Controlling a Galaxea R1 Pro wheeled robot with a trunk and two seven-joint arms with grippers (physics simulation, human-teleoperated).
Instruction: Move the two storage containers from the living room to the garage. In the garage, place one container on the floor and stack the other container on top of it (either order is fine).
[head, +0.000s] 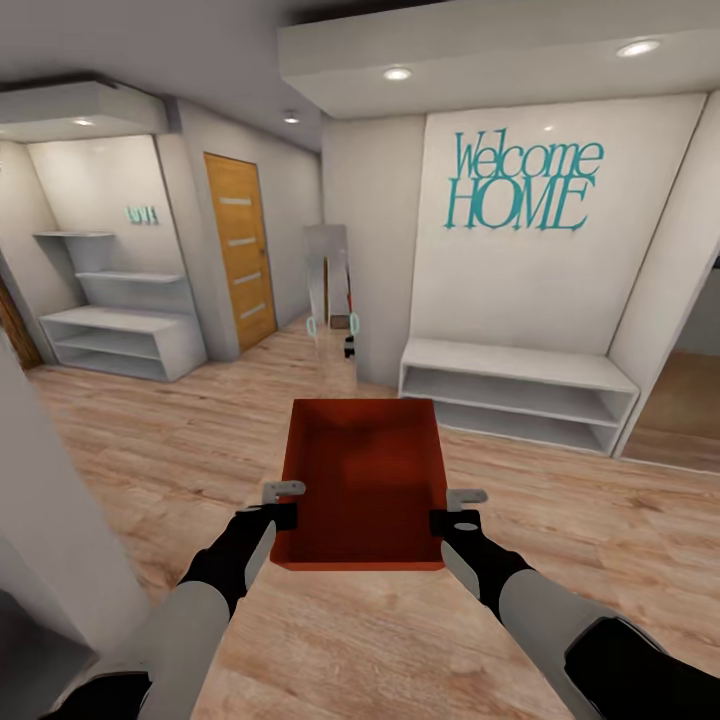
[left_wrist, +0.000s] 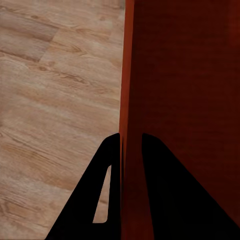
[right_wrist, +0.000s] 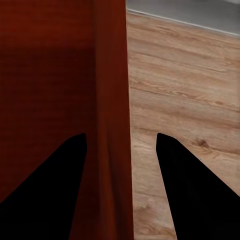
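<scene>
Both arms have pale grey, smooth, tube-shaped forearms that run into black wrist sections, narrowing toward the claws. The left claw and the right claw each have a black block base with a small light grey metal bracket just above it. Up close, the fingers are flat black wedges tapering to a point; one left finger has a narrow slot cut through it.
</scene>
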